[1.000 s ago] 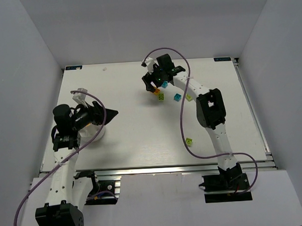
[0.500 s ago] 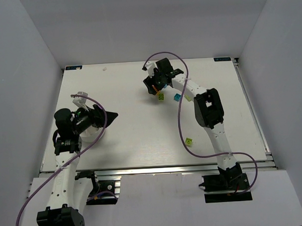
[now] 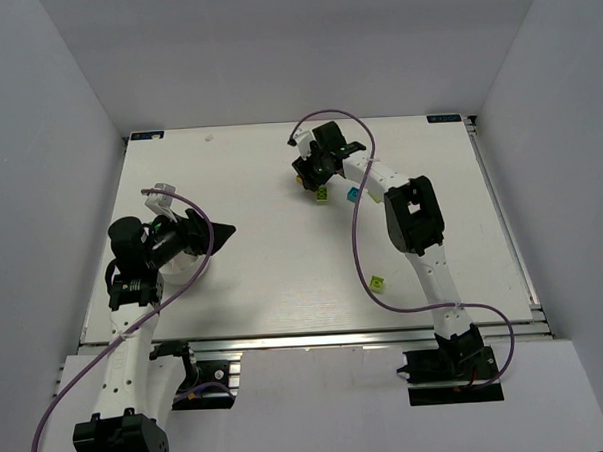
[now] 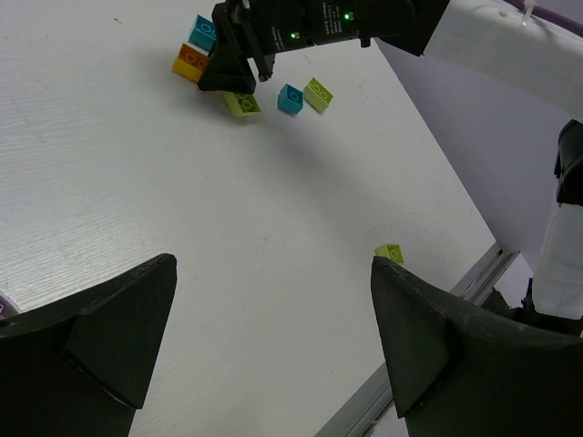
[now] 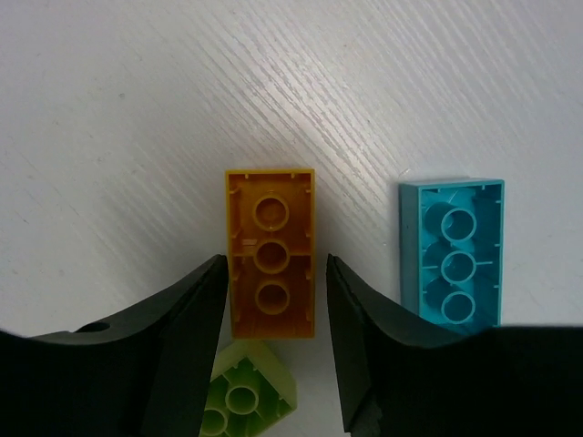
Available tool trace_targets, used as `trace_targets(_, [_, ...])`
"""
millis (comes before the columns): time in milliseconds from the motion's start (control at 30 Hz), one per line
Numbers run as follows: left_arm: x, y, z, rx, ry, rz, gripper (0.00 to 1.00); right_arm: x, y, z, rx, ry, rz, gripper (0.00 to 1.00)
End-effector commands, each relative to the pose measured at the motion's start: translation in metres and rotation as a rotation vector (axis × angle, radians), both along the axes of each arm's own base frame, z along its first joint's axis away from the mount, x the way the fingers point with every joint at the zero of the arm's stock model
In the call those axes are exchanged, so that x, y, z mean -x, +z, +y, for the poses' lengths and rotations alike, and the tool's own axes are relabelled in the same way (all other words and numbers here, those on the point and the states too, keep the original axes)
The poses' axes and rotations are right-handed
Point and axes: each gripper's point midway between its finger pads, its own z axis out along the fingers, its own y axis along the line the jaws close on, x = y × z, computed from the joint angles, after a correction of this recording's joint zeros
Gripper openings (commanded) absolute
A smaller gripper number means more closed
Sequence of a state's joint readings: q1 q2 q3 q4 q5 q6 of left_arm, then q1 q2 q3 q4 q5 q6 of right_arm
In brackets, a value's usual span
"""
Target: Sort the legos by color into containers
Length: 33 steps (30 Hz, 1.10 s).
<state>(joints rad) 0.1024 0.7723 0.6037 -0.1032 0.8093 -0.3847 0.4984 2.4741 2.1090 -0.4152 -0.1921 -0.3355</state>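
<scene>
Two fingers [image 5: 182, 337] of the right gripper [image 5: 276, 266] stand partly apart astride the orange brick [image 5: 271, 264]. One finger meets a long wall and the other sits just beside the opposite wall, so we judge the brick not yet clamped. The brick lies flat on the table [image 3: 284, 277], far centre, hollow side up. A cyan brick [image 5: 453, 250] lies near it, and a lime brick [image 5: 241, 396] lies at its near end.

We expect the brick to be light, rigid and smooth. An off-centre pinch may make it skid or pivot. Take hold across the two long walls at mid-length.

The left gripper [image 4: 273, 337] is spread wide and holds nothing. It hovers by the white bowl [image 3: 191, 271], which is well apart from the orange brick.
</scene>
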Motion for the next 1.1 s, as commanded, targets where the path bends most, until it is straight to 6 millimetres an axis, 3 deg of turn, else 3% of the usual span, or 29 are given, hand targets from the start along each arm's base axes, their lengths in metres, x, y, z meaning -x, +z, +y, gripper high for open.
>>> trace_targets(0, [0.001, 0.007, -0.001, -0.010, -0.005, -0.037, 0.97, -0.012, 0.003, -0.002, -0.022, -0.017, -0.027, 0.52])
trace_targets(233, [-0.001, 0.002, 0.001, 0.011, 0.019, 0.000, 0.97, -0.003, 0.000, -0.004, -0.017, 0.016, -0.019, 0.33])
trace_targets(267, [-0.004, -0.001, 0.003, 0.016, 0.040, 0.021, 0.97, -0.002, 0.013, -0.005, -0.024, 0.020, -0.039, 0.28])
trace_targets(333, [-0.009, -0.007, 0.006, 0.031, 0.070, 0.067, 0.97, 0.005, 0.025, -0.002, -0.049, 0.074, -0.071, 0.27])
trace_targets(400, [-0.015, -0.016, 0.005, 0.051, 0.067, 0.142, 0.98, 0.028, 0.049, -0.001, -0.105, 0.145, -0.101, 0.17])
trace_targets(433, [-0.017, -0.011, 0.002, 0.072, 0.048, 0.158, 0.98, 0.038, 0.057, 0.001, -0.123, 0.184, -0.116, 0.03])
trace_targets(467, [-0.019, -0.011, 0.001, 0.082, 0.041, 0.176, 0.98, 0.060, 0.070, -0.003, -0.133, 0.234, -0.137, 0.00])
trace_targets(533, [-0.024, -0.015, -0.005, 0.112, 0.007, 0.236, 0.98, 0.084, 0.096, 0.003, -0.207, 0.334, -0.185, 0.00])
trace_targets(567, [-0.027, -0.009, -0.009, 0.117, -0.011, 0.242, 0.98, 0.099, 0.126, 0.004, -0.241, 0.390, -0.240, 0.00])
trace_targets(600, [-0.032, -0.015, -0.010, 0.127, -0.016, 0.277, 0.98, 0.123, 0.123, 0.006, -0.287, 0.455, -0.202, 0.00])
trace_targets(667, [-0.031, -0.009, -0.023, 0.146, -0.074, 0.295, 0.97, 0.148, 0.149, 0.006, -0.340, 0.517, -0.216, 0.00])
trace_targets(833, [-0.032, -0.007, -0.043, 0.171, -0.107, 0.338, 0.95, 0.214, 0.160, 0.022, -0.401, 0.654, -0.159, 0.00])
trace_targets(933, [-0.027, -0.009, -0.058, 0.178, -0.136, 0.373, 0.93, 0.235, 0.164, 0.031, -0.392, 0.671, -0.159, 0.00])
trace_targets(1067, [-0.022, -0.013, -0.072, 0.182, -0.153, 0.408, 0.90, 0.243, 0.172, 0.041, -0.369, 0.643, -0.187, 0.00])
